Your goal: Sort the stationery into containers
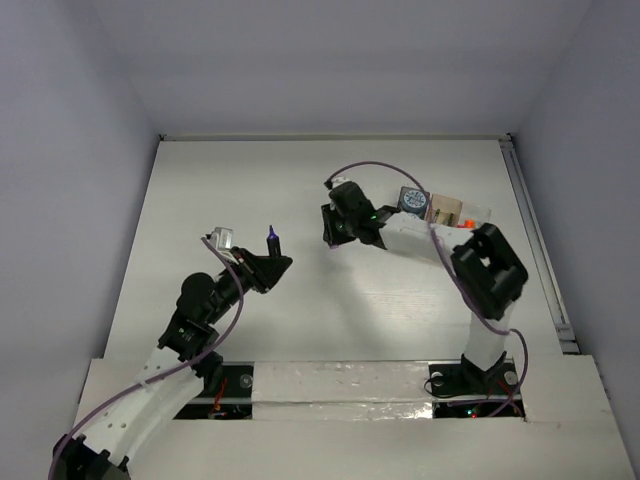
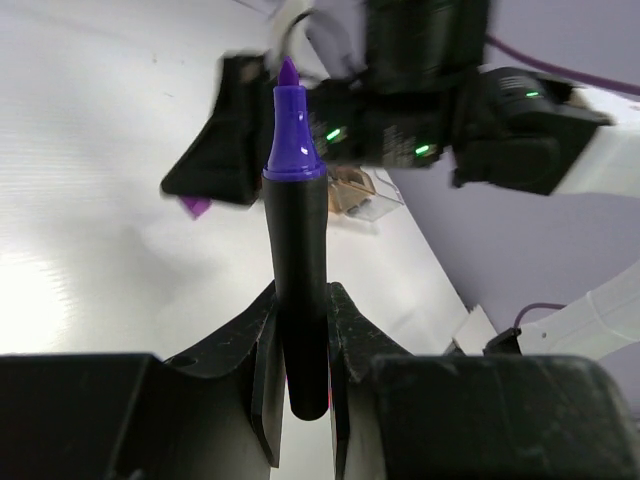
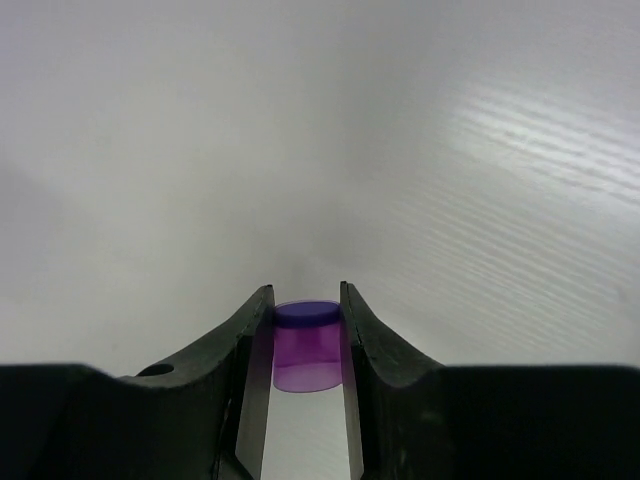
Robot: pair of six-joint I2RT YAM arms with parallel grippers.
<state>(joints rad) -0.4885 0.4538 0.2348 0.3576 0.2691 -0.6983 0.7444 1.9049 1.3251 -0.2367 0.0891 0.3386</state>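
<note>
Because the purple marker (image 2: 300,250) has its nib end exposed, the two arms present the marker and its closure to each other above the table (image 1: 200,190) rather than over a container.

1. Left gripper (image 2: 302,330): the fingers are clamped on the lower part of the black barrel. The marker stands roughly upright, nib uppermost. Gripping low leaves the purple collar and tip free, which appears intended to give the closure room to seat.

2. Right gripper (image 3: 305,300): the fingers are clenched on the translucent purple cap (image 3: 307,345), pinching its side walls. The wrist view cannot confirm which end of the cap is the open one.

3. Relative position: in the overhead view the right gripper (image 1: 338,232) hangs near the marker tip (image 1: 271,236) but apart from it. The cap is not yet on.

4. Containers: the clear box (image 1: 455,212) and the dark grey holder (image 1: 411,200) sit side by side on the right side of the table, near the right gripper and well apart from the left one.

Judgement: the step in hand is capping. Axis alignment between cap and nib is the critical condition, since a tilted approach could jam the rim or smear ink.
</note>
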